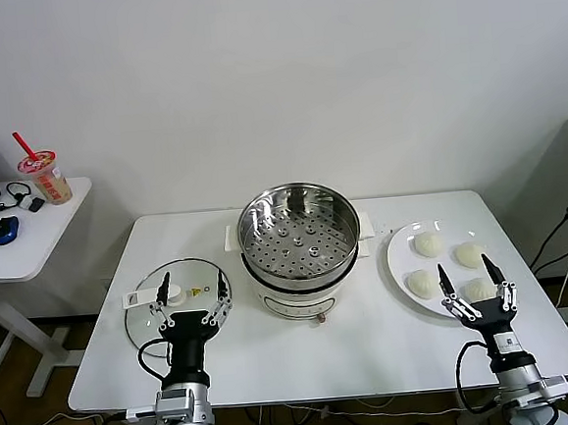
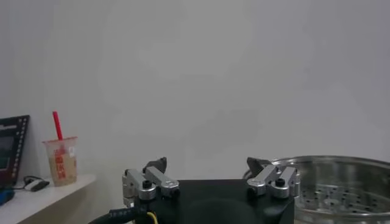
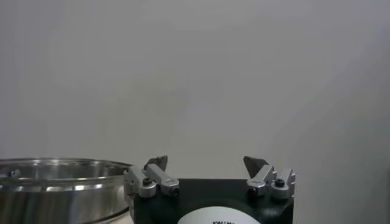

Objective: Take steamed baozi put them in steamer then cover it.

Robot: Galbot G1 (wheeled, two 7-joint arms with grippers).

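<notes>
Side table, far left: plastic cup with red straw (image 1: 45, 175), blue mouse (image 1: 5, 230).

Round glass lid with white handle (image 1: 145, 317): flat on the white table (image 1: 373, 348).

My left gripper (image 1: 190, 292): above the lid, jaws wide, empty.

Shiny round stainless-steel steamer (image 1: 299, 233): table centre, uncovered, perforated tray bare.

Four smooth white steamed baozi (image 1: 429, 244): on the flat white plate (image 1: 397, 253), right of the steamer.

My right gripper (image 1: 473, 283): over the plate's near edge, jaws spread, empty.
</notes>
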